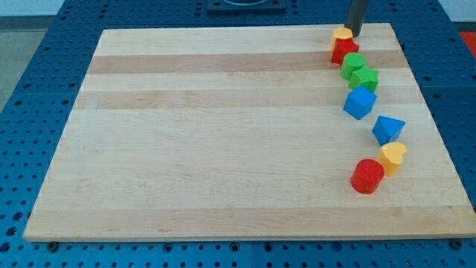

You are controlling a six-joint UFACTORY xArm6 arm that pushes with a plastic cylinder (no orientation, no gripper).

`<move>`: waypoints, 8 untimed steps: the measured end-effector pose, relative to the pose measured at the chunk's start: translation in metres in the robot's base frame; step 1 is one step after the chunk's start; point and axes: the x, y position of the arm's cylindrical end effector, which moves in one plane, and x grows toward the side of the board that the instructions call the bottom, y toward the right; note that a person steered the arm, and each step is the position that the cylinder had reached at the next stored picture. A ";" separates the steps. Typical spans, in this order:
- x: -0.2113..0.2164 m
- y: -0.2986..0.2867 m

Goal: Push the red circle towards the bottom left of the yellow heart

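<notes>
The red circle (367, 176) lies at the view's lower right of the wooden board (223, 134). It touches the lower left side of the yellow heart (393, 157). My tip (354, 34) is at the view's top right edge of the board, far above both. It stands right beside a small yellow block (341, 35) and just above a red block (344, 50).
A chain of blocks runs down the board's right side: a green round block (352, 65), a green block (365, 78), a blue cube-like block (360, 102) and a blue triangular block (387, 129). A blue perforated table (44, 45) surrounds the board.
</notes>
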 end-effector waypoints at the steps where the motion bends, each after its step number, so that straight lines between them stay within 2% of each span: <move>1: -0.022 -0.003; 2: -0.007 -0.080; 3: 0.073 -0.113; 4: 0.165 -0.090; 5: 0.195 -0.062; 6: 0.222 -0.060; 8: 0.219 -0.056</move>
